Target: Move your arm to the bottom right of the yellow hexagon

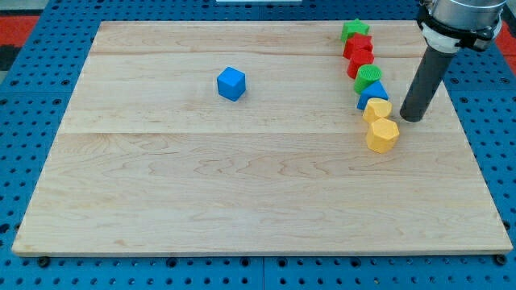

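Observation:
The yellow hexagon (383, 134) lies on the wooden board (242, 185) at the view's right, at the lower end of a slanted line of blocks. A second yellow block (376, 109) touches it from above. My tip (411, 119) rests on the board just right of the two yellow blocks, level with the gap between them, slightly above and right of the hexagon, not touching it. The dark rod rises from there to the view's top right.
Above the yellow blocks the line continues with a blue triangle (372, 94), a green round block (368, 77), two red blocks (360, 62) (357, 46) and a green star (354, 31). A blue cube (230, 83) sits alone at the upper middle-left.

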